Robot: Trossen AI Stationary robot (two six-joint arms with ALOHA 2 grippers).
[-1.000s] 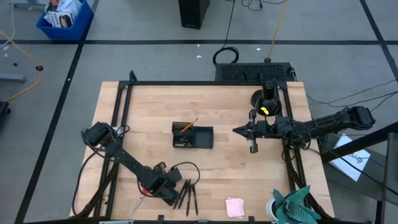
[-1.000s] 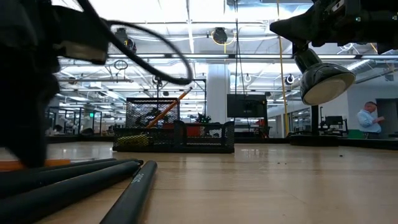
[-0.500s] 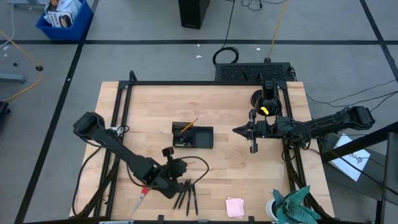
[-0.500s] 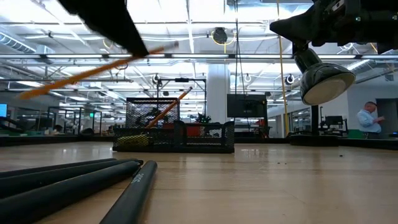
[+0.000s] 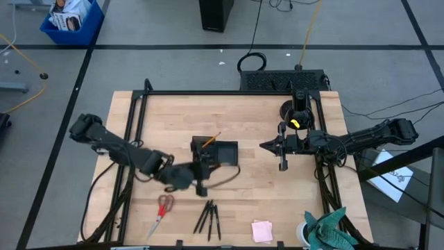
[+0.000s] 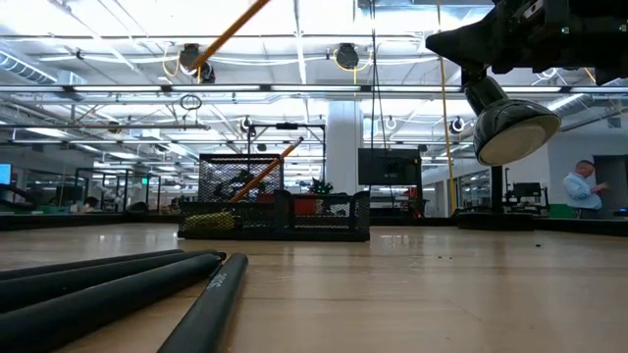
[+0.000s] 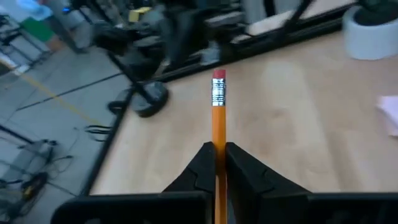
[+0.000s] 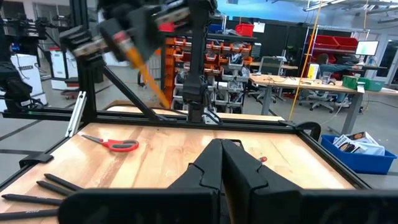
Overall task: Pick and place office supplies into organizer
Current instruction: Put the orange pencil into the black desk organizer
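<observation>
My left gripper [image 5: 200, 179] hovers above the table just on the near side of the black organizer [image 5: 215, 152] and is shut on an orange pencil [image 7: 218, 112]. That pencil shows slanting high in the low view [image 6: 232, 33] and in the right wrist view [image 8: 144, 73]. A second orange pencil [image 5: 210, 139] leans out of the organizer's far left compartment. My right gripper [image 5: 264, 145] waits shut in the air to the right of the organizer. My left gripper pinches the pencil's shaft [image 7: 218, 147] between its two fingers. The pencil runs along the fingers, with its pink eraser end [image 7: 218, 76] sticking out ahead of the fingertips. It is lifted clear of the table.
Red-handled scissors [image 5: 161, 210], four black pens [image 5: 208, 217] and a pink sticky-note pad [image 5: 261, 230] lie near the front edge. A teal plant in a white pot sits at the front right corner. A round black stand base [image 5: 291, 110] is at the far right.
My left gripper has risen from the table beside the pens with the orange pencil, rolling its wrist, and has moved toward the far edge up to the organizer. The pencil is lifted clear. The scissors that the arm covered now show.
</observation>
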